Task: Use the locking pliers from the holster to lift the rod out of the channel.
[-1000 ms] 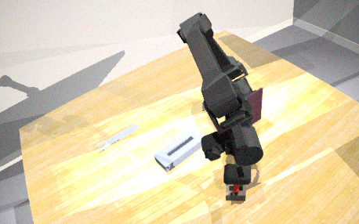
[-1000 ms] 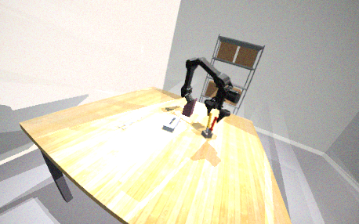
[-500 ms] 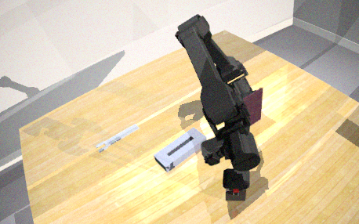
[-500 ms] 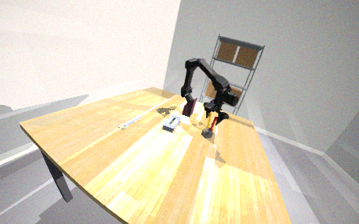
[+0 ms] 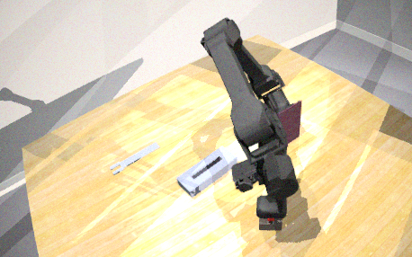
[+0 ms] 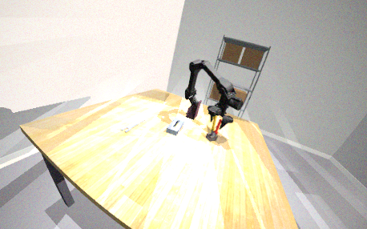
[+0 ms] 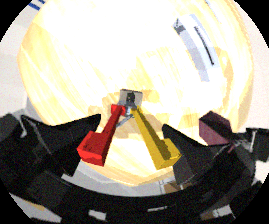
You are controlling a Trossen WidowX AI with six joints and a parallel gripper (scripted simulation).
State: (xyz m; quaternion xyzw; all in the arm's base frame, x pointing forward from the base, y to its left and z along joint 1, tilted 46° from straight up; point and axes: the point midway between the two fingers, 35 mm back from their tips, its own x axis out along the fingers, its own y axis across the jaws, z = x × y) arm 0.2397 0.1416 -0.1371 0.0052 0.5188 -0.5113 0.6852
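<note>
Above a glossy wood-plank table, the black gripper reaches toward the red-and-yellow-handled pliers, upright in a small gray holster. Outside, a gray shelf rack (brown panels aboard) stands by gray walls. At the wrist, jaws spread wide, gripping nothing, flank angular handles; the pale channel block lies apart.

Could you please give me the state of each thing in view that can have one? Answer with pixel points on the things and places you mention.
Gripper (image 6: 217, 120) (image 7: 131, 125): open, nothing held, fingers either side of the handles.
Locking pliers (image 6: 216, 122) (image 7: 157, 142): upright in the holster, red and yellow handles spread apart.
Holster (image 5: 270, 225) (image 6: 211, 137) (image 7: 137, 93): standing on the table, occupied by the pliers.
Channel block (image 5: 189, 183) (image 6: 174, 131) (image 7: 203, 70): lying flat, slot facing up.
Fork-ended tool (image 5: 138, 157) (image 6: 134, 126): lying flat, not held.
</note>
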